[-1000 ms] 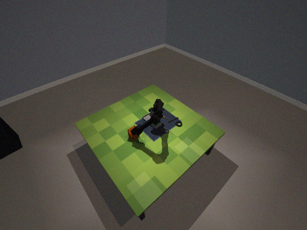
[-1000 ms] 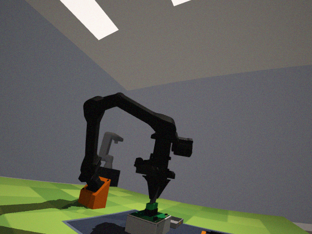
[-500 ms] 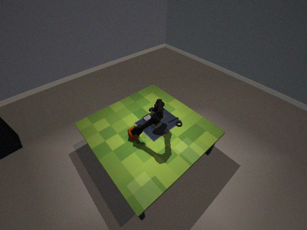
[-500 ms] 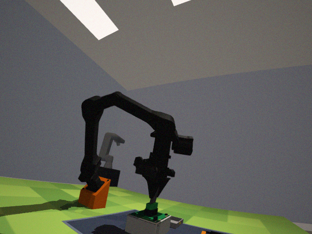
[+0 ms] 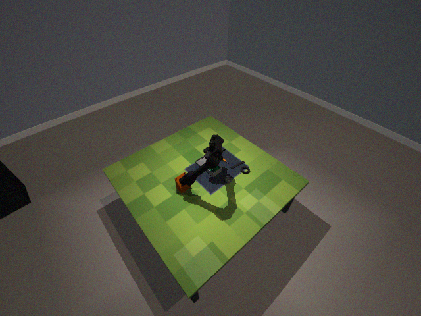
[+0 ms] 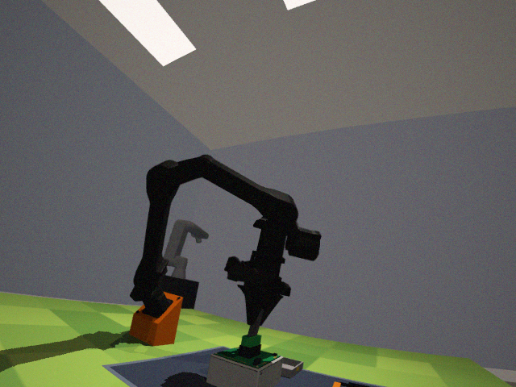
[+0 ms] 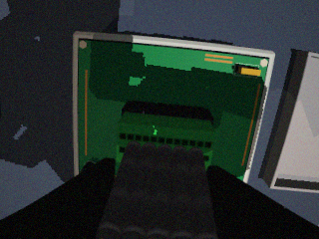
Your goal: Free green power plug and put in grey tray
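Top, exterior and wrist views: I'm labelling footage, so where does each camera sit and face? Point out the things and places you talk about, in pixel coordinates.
Top: high up, angled down at the table [image 5: 204, 237] [image 6: 62, 322]; arm [image 5: 198, 172] [image 6: 233, 179] in view.
Exterior: low, facing across the table, tilted up; arm side-on.
Wrist: on the arm, facing down past the gripper [image 6: 253, 333] [image 7: 165, 148].
Exterior and wrist share board [image 5: 214, 168] [image 6: 233, 355] [image 7: 105, 110] and tray [image 5: 201, 160] [image 6: 291, 367] [image 7: 304, 139].

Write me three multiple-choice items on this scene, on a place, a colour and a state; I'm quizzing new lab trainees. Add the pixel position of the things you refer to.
1. Where is the plug [image 6: 251, 341] [image 7: 166, 121]?
A) in the tray
B) at the socket on the board
C) on the green table top

2. What colour is the arm's base?
A) orange
B) white
C) blue

3. How is the claw [image 6: 251, 334] [image 7: 161, 173]?
A) wide open, off the plug
B) shut on nothing
C) shut on the plug

Key:
1 B: the plug sits on the black socket [image 6: 249, 350] [image 7: 166, 109].
2 A: the base [image 5: 181, 184] [image 6: 164, 330] shows orange.
3 C: its fingers meet the plug's top.
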